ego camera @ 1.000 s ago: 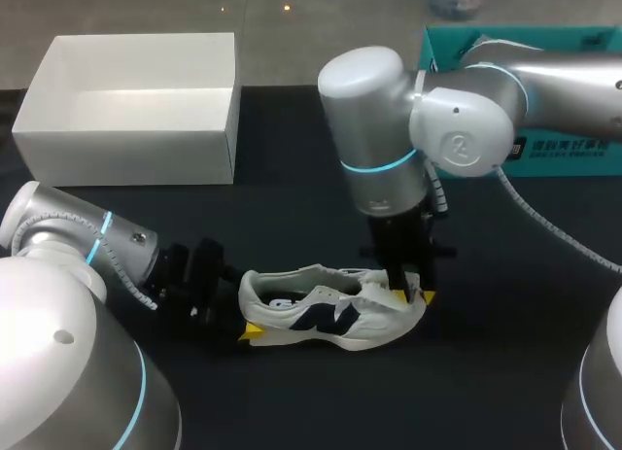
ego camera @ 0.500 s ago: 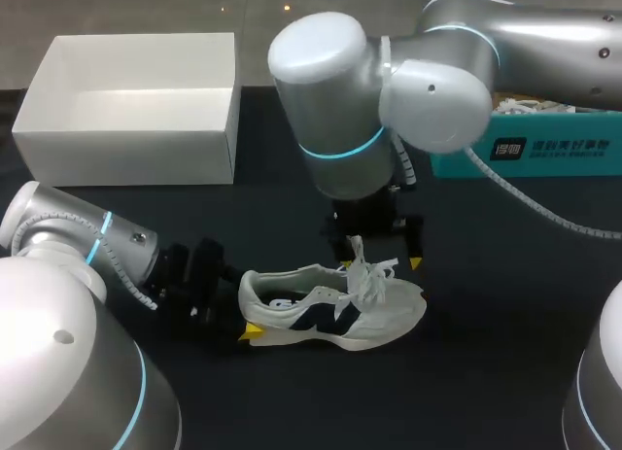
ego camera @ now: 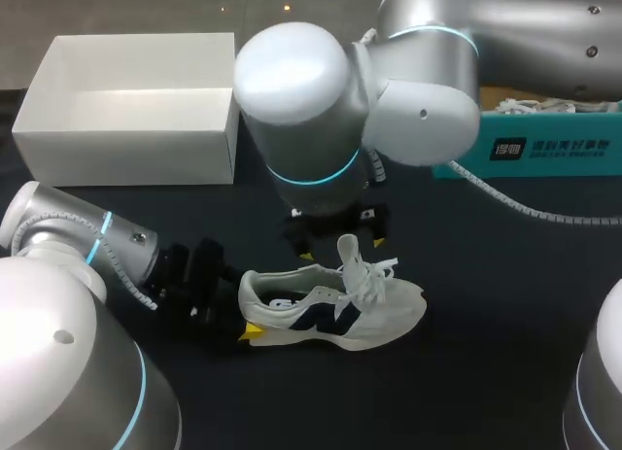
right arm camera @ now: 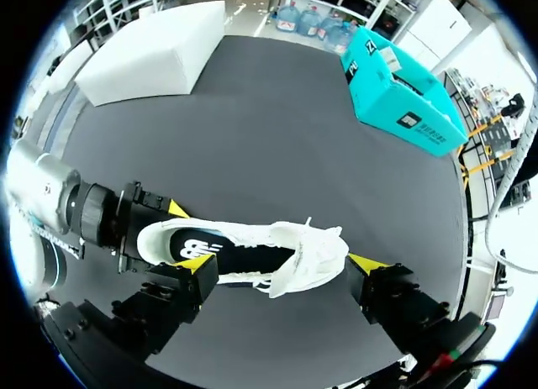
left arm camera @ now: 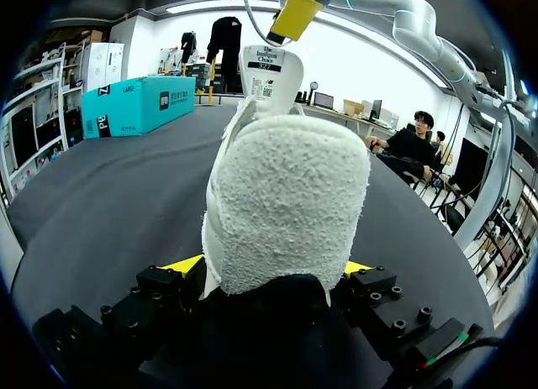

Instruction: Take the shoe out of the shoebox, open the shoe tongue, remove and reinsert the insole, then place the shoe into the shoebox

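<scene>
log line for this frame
shoe: on table, tongue up | left gripper: shut on heel | right gripper: open, above shoe

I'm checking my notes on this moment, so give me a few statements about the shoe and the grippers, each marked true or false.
1. The shoe lies on the table, outside the white shoebox. True.
2. The right gripper is shut on the tongue. False: it hangs open above the shoe, fingers wide apart.
3. The left gripper grips the shoe's heel from both sides. True.
4. The tongue lies flat on the shoe. False: it stands up.
</scene>
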### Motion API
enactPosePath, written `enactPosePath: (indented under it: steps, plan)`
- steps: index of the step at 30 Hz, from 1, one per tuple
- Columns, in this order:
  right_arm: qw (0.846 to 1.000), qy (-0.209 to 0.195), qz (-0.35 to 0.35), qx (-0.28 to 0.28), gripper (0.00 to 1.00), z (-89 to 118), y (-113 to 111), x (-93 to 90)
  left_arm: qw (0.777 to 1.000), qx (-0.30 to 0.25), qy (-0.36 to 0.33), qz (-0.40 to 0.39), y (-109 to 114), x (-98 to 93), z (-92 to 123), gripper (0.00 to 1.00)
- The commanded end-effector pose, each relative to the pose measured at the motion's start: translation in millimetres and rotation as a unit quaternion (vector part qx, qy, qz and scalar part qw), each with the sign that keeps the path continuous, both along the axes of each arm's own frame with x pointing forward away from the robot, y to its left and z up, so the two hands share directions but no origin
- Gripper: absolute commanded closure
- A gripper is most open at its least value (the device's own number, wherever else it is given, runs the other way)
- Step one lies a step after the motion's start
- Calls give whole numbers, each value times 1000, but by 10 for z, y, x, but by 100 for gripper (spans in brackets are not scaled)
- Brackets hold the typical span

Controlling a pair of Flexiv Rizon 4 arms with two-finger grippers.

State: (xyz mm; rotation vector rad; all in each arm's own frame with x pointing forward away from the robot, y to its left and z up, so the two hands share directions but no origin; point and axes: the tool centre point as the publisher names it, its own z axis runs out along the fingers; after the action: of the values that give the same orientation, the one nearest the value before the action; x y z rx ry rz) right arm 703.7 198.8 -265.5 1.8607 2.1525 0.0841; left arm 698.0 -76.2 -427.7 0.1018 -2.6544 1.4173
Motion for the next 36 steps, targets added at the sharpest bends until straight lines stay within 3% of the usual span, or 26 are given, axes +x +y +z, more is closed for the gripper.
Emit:
enactPosePath:
  steps: [1,10,14,19,21,22,23,29,36]
  plan:
    - [994,21,93,53,0,-70,-19,47,1000,0,0,0,5,22,-48,100]
    - [994,21,93,53,0,-70,-19,47,1000,0,0,0,5,22,-48,100]
    - [978,-15,190,85,0,-130,119,121,1000,0,0,0,5,22,-48,100]
    - [949,11,295,106,0,-167,322,234,1000,0,0,0,5,22,-48,100]
    - [936,22,332,112,56,-168,406,258,1000,0,0,0,5,22,-48,100]
    - [933,25,341,113,70,-164,418,269,1000,0,0,0,5,22,-48,100]
    - [924,43,365,109,100,-165,463,279,1000,0,0,0,5,22,-48,100]
    - [906,87,403,93,100,-157,553,287,1000,0,0,0,5,22,-48,100]
    - [912,90,393,82,100,-163,543,282,1000,0,0,0,5,22,-48,100]
